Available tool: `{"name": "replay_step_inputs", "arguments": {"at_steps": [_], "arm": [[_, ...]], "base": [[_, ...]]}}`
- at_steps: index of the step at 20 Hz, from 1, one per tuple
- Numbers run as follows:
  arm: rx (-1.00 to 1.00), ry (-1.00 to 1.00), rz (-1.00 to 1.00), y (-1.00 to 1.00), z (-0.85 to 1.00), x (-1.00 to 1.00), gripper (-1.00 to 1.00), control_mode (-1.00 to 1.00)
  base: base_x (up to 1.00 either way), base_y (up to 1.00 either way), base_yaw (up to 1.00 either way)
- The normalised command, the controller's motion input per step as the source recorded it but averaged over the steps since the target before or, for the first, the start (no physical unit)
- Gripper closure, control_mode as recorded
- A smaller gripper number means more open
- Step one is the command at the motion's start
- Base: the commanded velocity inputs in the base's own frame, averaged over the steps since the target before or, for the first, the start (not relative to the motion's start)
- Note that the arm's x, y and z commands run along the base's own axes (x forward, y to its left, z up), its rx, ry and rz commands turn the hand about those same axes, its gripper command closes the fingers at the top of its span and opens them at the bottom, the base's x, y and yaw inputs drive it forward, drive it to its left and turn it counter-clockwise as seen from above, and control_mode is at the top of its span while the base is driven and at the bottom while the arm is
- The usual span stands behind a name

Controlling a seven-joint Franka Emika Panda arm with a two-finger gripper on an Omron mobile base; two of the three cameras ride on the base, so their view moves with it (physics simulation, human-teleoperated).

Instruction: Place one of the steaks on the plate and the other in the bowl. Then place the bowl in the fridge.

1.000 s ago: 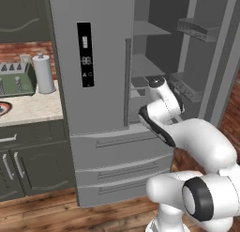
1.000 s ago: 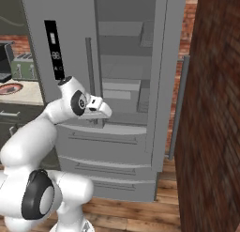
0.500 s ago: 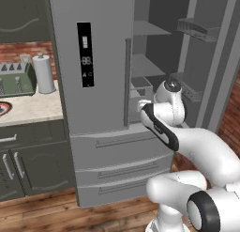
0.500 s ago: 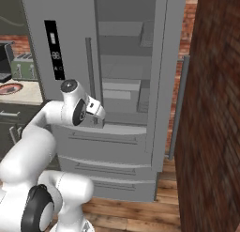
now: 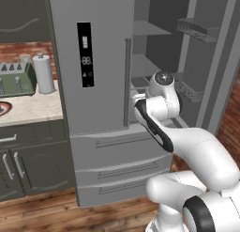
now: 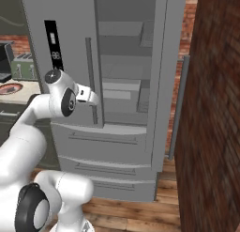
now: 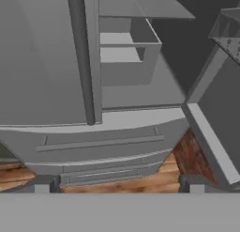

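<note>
The grey steel fridge (image 5: 93,38) stands right in front of me, its left door shut and its right door (image 5: 220,62) swung wide. In the right base view my gripper (image 6: 95,99) hovers just before the long vertical handle (image 6: 91,76), level with the lower shelves. In the hand view the gripper (image 7: 117,184) is open, its fingertips (image 7: 44,184) far apart with nothing between them. It looks down at the fridge (image 7: 37,62), its drawers and its bare shelves. The red-rimmed plate (image 6: 9,88) peeks in on the counter at far left. The steaks and the bowl are out of view.
A toaster (image 5: 16,78) and a paper towel roll (image 5: 44,73) stand on the counter (image 5: 33,111) left of the fridge, above dark cabinets (image 5: 28,165). A brick wall (image 6: 211,132) rises close on the right. Door bins (image 5: 197,29) line the open door.
The arm has folded and its wrist has risen a little, with the hand staying in front of the fridge opening. The gripper stayed open. The fridge has not shifted.
</note>
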Motion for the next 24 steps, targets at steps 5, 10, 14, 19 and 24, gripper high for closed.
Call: {"name": "replay_step_inputs", "arguments": {"at_steps": [5, 10, 14, 19, 24], "arm": [[0.17, -0.1, 0.0, 0.03, 0.04, 0.02, -1.0, -1.0], [0.0, 0.0, 0.01, 0.0, 0.0, 0.22, -1.0, -1.0], [0.0, -0.1, 0.01, 0.09, 0.14, 0.29, -1.0, -1.0], [0.0, -0.05, 0.0, 0.28, 0.28, 0.4, -1.0, -1.0], [-0.01, 0.0, 0.0, 0.01, 0.22, 0.58, -1.0, -1.0]], "base": [[0.0, 0.0, 0.0], [0.0, 0.0, 0.0], [0.0, 0.0, 0.0], [0.0, 0.0, 0.0], [0.0, 0.0, 0.0]]}}
